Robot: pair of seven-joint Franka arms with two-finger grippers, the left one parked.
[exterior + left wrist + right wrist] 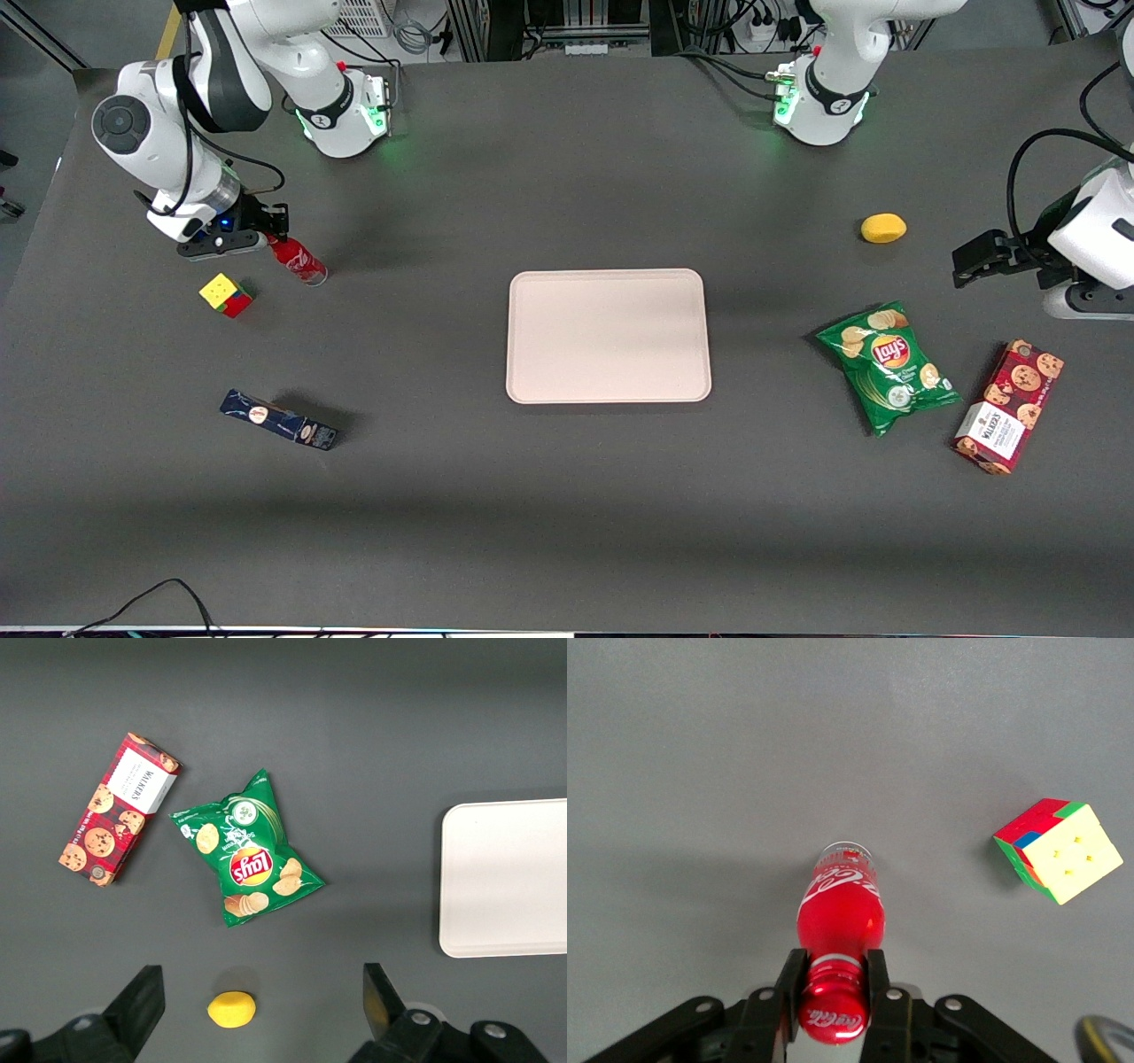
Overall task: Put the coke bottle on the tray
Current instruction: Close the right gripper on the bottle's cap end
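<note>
Clamped on the neck of the coke bottle (840,912), just under the red cap: gripper (833,970), fingers (789,979) closed to the width of the neck, one on each side. Seen from the front, gripper (268,232) low over the tabletop (567,496) toward the working arm's end, with the coke bottle (299,260) slanting down from it, base lowest. Cannot tell whether the base rests on the tabletop or hangs just clear of it.

Just beside the bottle, a little nearer the front camera: puzzle cube (227,295), apart from it. Nearer still: dark blue box (278,419). Well apart, at mid-table: tray (608,276), with nothing on it.

Likely a small, stiff, light bottle, smooth and glossy, so probably slippery on the rounded body. Neck hold judged sound: narrow, with the cap's shoulder above the fingers as a stop against sliding out. Drawback: weight hanging below the hold, so likely to swing or pivot between the fingers in a fast move. Best carried slowly and lowered until the base or side meets the tray before letting go; round body liable to roll if laid down.
</note>
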